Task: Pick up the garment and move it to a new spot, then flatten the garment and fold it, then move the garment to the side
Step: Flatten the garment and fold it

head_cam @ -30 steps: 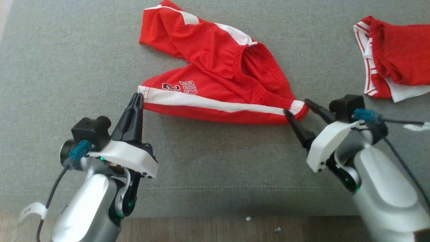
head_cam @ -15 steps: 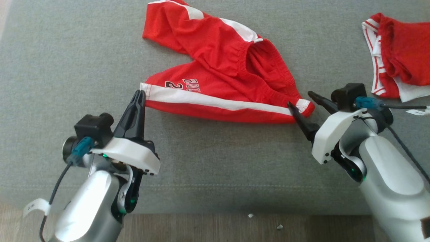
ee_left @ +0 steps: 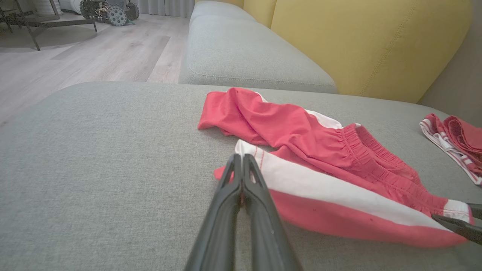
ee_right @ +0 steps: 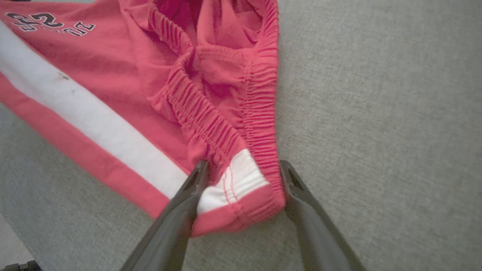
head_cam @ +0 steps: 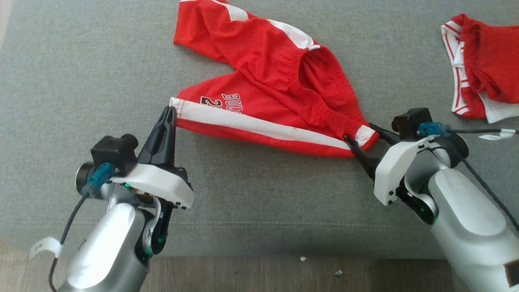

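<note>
garment (head_cam: pixel 267 85) lies spread on grey cushion (head_cam: pixel 81 73), from centre toward 12 o'clock. left gripper (head_cam: pixel 168 114) is clenched on its white-striped hem at 9 o'clock. right gripper (head_cam: pixel 358 131) is released, jaws straddling the waistband corner at 3 o'clock.

This looks like a living room in a home. A long grey fabric sofa seat (ee_left: pixel 94 158) runs on in sections, stitched along its edge and backed by fat mustard-yellow back cushions (ee_left: pixel 357 41). Beyond it stretches a pale wood-plank floor (ee_left: pixel 94 49), with a small wheeled contraption (ee_left: pixel 113 11) parked at the far end. On the seat lie red shorts with a white side stripe (ee_left: pixel 320 162), like laundry.
</note>
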